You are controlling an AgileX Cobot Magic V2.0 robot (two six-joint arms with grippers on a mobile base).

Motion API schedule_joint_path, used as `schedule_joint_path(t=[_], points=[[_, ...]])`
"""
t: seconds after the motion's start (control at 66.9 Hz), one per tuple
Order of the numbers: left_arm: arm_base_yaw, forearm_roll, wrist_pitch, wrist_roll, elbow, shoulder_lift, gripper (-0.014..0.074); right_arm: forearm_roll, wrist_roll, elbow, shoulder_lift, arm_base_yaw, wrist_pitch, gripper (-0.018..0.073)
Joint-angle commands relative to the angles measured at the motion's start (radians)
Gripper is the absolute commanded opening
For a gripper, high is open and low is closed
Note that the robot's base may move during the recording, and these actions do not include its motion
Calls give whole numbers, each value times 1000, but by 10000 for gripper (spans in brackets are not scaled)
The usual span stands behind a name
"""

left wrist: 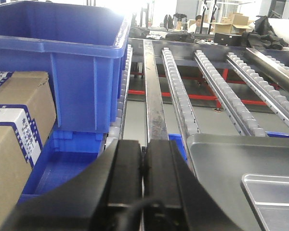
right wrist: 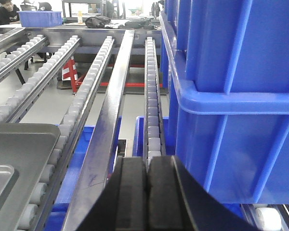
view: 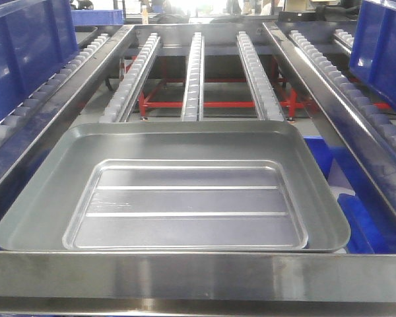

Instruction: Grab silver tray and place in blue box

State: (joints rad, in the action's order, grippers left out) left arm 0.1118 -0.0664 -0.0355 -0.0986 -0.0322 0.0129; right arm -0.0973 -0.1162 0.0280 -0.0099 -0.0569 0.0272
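At each wrist view's bottom centre, the left claw and right claw are sitting closed, empty, flanking the silver tray.

silver tray cropped, blue box cropped

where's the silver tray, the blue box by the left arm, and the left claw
silver tray [view: 185,200]: front view, flat base between the two ribs
blue box [left wrist: 77,82]: left wrist view, ribbed outer wall
left claw [left wrist: 143,148]: left wrist view, seam between the shut fingertips
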Motion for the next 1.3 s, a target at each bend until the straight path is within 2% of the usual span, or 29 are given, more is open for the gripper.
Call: schedule_joint_path(t=[0.0, 0.793, 0.942, 1.077, 1.152, 1.286], points=[[3, 6, -88, -2, -16, 12, -7, 3, 9, -18, -21, -4, -91, 52], [3, 5, -79, -2, 10, 10, -8, 6, -6, -27, -19, 1, -111, 52], [3, 3, 113, -2, 129, -39, -7, 2, -17, -95, 70, 42, -57, 52], [3, 1, 214, -2, 264, -178, -7, -11, -17, -167, 224, 107, 3, 52], [3, 1, 320, -2, 375, -291, -8, -33, -16, -244, 335, 158, 96, 52], [3, 5, 592, -2, 579, -503, -7, -34, -15, -415, 544, 246, 331, 52]])
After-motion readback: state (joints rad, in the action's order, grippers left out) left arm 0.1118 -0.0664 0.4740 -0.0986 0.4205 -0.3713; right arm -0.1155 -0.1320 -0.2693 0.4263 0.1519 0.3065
